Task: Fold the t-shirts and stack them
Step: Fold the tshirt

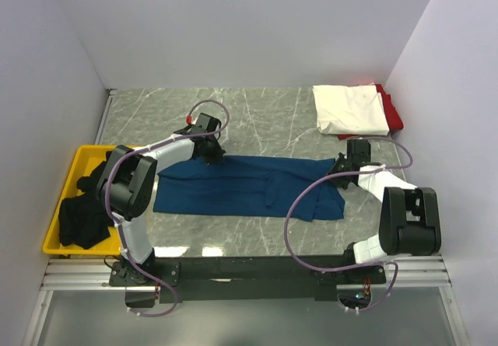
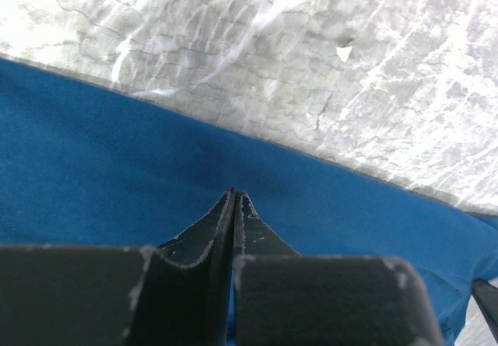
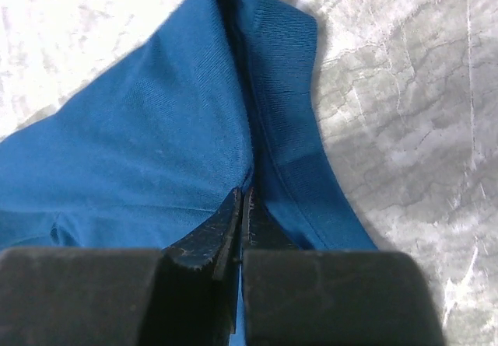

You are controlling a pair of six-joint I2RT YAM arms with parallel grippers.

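- Your left arm point(image 1: 128, 183) rises from its base at the near-left edge of the table point(image 1: 272, 120). It bends at the elbow and reaches out toward the middle, its wrist dipping to the cloth.
- Your left hand point(image 1: 208, 150) points down at the far hem line of the navy-blue t-shirt point(image 1: 233, 183), close to the shirt's left end. In the left wrist view the fingers point(image 2: 210, 229) are pressed together, with blue cloth lying smooth under their tips: shut over the shirt, with no fold pinched.
- Your right arm point(image 1: 408, 221) stands at the near-right edge, folded sharply at the elbow, with its forearm angled inward and away from you.
- Your right hand point(image 1: 348, 163) sits low at the shirt's right end. Its fingers point(image 3: 206, 241) are closed on a ridge of blue cloth beside a ribbed band.
- The navy-blue t-shirt lies mid-table, its long axis running from the left edge toward the right edge, parallel to the near edge. The left part is flat; the right part is bunched, with a flap falling toward the near edge.
- A folded white t-shirt point(image 1: 350, 109) rests on a red t-shirt point(image 1: 393, 117) in the far-right corner.
- The black t-shirts point(image 1: 85, 206) are heaped in a yellow tray point(image 1: 78, 155) at the left edge.
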